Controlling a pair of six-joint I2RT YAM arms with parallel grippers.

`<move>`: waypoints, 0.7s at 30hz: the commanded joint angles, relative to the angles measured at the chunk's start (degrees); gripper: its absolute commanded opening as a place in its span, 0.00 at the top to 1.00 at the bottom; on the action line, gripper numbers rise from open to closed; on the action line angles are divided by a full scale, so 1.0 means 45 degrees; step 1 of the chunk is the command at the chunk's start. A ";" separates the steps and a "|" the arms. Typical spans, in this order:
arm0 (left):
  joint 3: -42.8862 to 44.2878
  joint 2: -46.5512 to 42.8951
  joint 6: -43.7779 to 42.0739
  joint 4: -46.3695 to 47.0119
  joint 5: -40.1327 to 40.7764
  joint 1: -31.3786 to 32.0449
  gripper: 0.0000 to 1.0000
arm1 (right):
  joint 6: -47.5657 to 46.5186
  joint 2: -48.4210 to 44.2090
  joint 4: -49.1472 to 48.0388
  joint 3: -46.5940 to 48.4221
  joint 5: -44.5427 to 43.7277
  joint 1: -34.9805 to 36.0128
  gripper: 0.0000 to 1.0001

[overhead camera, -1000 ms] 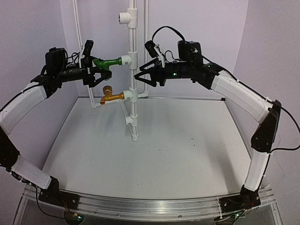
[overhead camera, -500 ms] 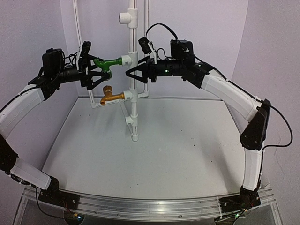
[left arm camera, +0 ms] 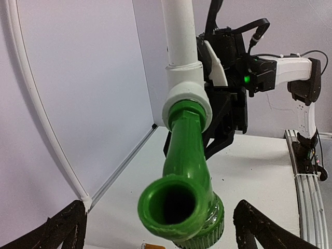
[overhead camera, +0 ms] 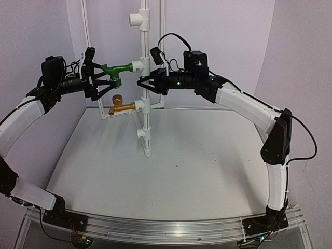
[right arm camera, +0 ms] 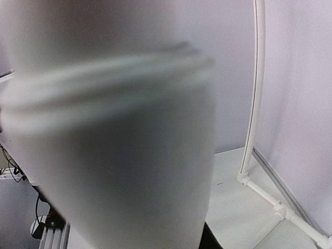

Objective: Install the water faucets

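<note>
Near done: green faucet [overhead camera: 122, 68] and brass faucet [overhead camera: 122, 106] both seated on pipe [overhead camera: 147, 122]; final tightening maybe left.
Grippers: left gripper [overhead camera: 111, 79] spread around green faucet; right gripper [overhead camera: 141, 83] at pipe's 3 o'clock, closure unclear.

The green faucet [left arm camera: 184, 166] gleams in glossy plastic; the brass-toned faucet [overhead camera: 122, 107] shows a metallic sheen; the pipe [overhead camera: 147, 122] is smooth white plastic; the desk [overhead camera: 207, 171] matt and pale.

Top view overlooks table [overhead camera: 207, 155]; wrist views hug pipe [left arm camera: 179, 31].
</note>
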State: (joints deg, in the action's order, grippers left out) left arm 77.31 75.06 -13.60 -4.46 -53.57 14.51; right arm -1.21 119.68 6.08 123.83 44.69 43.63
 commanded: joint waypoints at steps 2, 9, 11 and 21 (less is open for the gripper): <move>-0.0532 -0.0756 0.0380 0.0092 -0.0369 -0.0361 0.01 | 0.0461 -0.0759 -0.0472 -0.0669 0.0109 0.0051 0.84; -0.1066 -0.1128 0.0433 0.0538 -0.0797 -0.0354 0.00 | 0.0297 -0.1710 -0.0446 -0.1278 0.0191 0.0051 0.99; -0.1115 -0.1159 0.0843 0.0856 -0.0916 -0.0356 0.00 | -0.0176 -0.2021 -0.0382 -0.1619 0.0295 0.0051 1.00; -0.1180 -0.1339 0.1899 0.1500 -0.1017 0.0289 0.00 | -0.1447 -0.2520 0.1634 -0.1135 0.0444 0.0051 1.00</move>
State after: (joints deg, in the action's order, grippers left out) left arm 71.75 70.79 -7.24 -0.80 -57.45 14.33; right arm -10.68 112.94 6.23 115.04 43.59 43.15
